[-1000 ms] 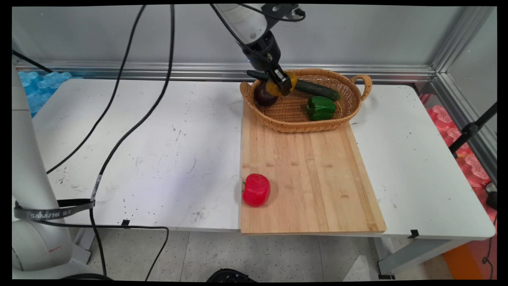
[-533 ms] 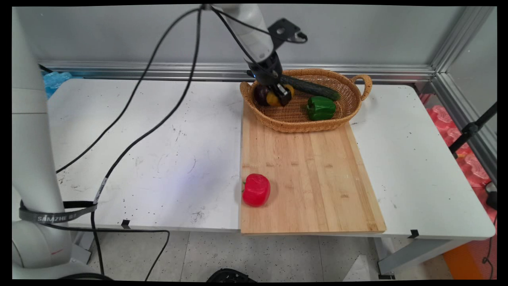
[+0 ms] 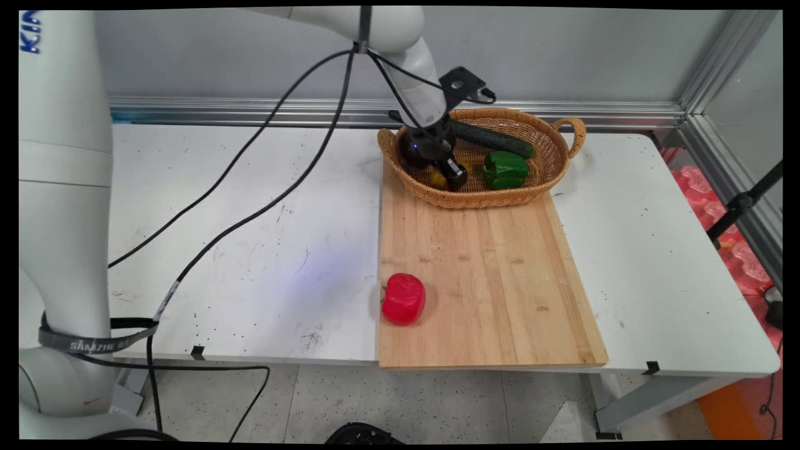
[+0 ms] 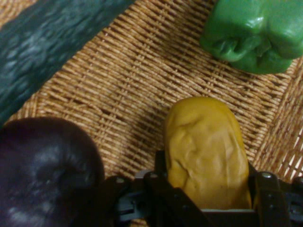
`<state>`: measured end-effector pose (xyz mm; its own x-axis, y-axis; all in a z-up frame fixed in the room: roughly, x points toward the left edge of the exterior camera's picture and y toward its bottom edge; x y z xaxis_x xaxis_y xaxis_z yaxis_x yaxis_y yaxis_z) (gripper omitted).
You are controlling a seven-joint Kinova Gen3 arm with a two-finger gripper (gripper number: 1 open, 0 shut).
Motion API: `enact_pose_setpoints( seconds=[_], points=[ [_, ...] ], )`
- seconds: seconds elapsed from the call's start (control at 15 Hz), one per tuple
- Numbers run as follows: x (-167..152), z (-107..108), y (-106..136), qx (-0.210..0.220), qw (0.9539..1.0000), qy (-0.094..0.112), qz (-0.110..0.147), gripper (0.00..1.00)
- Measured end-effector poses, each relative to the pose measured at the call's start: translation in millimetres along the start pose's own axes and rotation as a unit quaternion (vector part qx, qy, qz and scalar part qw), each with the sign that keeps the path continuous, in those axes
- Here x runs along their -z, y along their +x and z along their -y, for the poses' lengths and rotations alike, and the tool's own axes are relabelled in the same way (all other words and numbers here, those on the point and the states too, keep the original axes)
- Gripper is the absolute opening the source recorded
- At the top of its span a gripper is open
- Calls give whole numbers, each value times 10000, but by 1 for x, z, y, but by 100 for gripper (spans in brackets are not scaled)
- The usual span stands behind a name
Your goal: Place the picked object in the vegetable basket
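Note:
My gripper (image 3: pixel 451 177) is down inside the wicker basket (image 3: pixel 481 200), shut on a yellow potato-like vegetable (image 3: pixel 439 180). In the hand view the yellow vegetable (image 4: pixel 203 146) sits between the two fingers of the gripper (image 4: pixel 208 189), close over the basket's woven floor (image 4: pixel 123 94). A dark purple round vegetable (image 4: pixel 45 170) lies just beside it. A green bell pepper (image 3: pixel 505 169) (image 4: pixel 255 33) and a long dark cucumber (image 3: pixel 494 139) (image 4: pixel 42 52) also lie in the basket.
A wooden cutting board (image 3: pixel 494 281) runs from the basket to the table's near edge. A red bell pepper (image 3: pixel 404 299) stands at the board's near left edge. Black cables hang from the arm over the table's left half.
The gripper has come down from above the basket's rim into the basket and toward its near side, with the yellow vegetable still in it.

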<state>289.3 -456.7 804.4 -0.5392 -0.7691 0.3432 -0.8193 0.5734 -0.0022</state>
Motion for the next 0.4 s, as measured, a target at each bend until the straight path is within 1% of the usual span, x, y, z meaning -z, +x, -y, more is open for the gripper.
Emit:
enact_pose_setpoints(
  seconds=[0.07, 0.13, 0.4],
  points=[
    [-4, 0, 1, -26, 10000, -18, 4, 0],
    [-7, 0, 3, -59, 10000, -33, -1, 100],
    [-3, 7, 9, -239, 9996, -89, -101, 100]
  ],
)
